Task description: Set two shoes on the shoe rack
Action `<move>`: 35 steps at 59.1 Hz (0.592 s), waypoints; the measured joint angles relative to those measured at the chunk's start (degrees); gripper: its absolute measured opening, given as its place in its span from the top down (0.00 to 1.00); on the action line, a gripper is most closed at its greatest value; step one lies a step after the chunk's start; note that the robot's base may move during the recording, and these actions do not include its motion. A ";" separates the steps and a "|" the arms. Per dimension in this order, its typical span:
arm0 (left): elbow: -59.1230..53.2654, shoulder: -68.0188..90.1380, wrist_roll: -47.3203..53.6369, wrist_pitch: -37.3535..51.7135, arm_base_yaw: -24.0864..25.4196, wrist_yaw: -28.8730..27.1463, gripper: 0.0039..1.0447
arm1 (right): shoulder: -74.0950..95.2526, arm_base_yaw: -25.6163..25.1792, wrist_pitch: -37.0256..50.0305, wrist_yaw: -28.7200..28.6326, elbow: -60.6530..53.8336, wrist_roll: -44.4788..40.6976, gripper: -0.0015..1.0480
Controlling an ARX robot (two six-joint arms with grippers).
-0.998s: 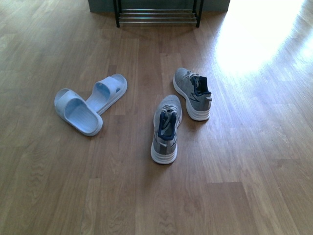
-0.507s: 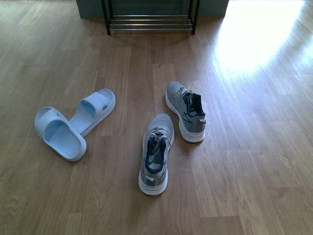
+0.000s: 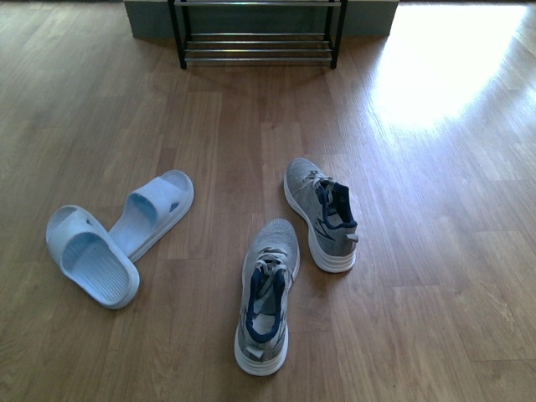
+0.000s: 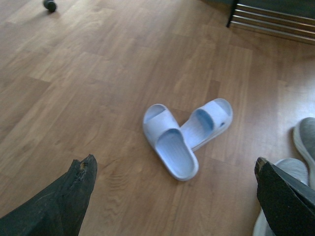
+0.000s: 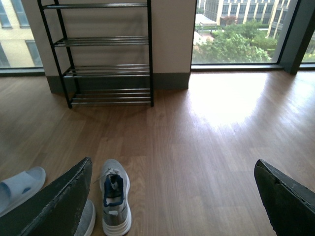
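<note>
Approach stage, nothing picked: left gripper point(image 4: 174, 161) and right gripper point(image 5: 172, 162) gape empty, sneakers point(image 3: 266, 293) and slides point(image 3: 88, 255) lie on the floor point(image 3: 435, 335) well short of the rack point(image 3: 258, 38); next move, in my judgement, calls for descending onto one shoe.

Sneakers point(image 3: 266, 293) and slides point(image 3: 88, 260) lower, nearer in front view; shoe rack point(image 3: 258, 59) more visible.

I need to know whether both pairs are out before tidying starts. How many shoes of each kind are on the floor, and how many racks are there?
Grey sneakers: 2
Pale blue slides: 2
Shoe rack: 1
Total: 5 things, 4 of them shoes, all on the floor and none on the rack.
</note>
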 joint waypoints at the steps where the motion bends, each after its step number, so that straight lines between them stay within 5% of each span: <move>1: 0.61 1.66 0.07 0.66 -0.33 0.48 0.09 | 0.00 0.00 0.00 0.00 0.00 0.00 0.09; 10: 9.35 26.86 4.04 6.84 -2.95 8.07 0.09 | 0.00 0.00 0.00 -0.02 0.00 0.00 0.09; 35: 34.40 72.17 11.34 5.22 -3.28 24.39 0.09 | 0.00 0.00 0.00 -0.02 0.00 0.00 0.09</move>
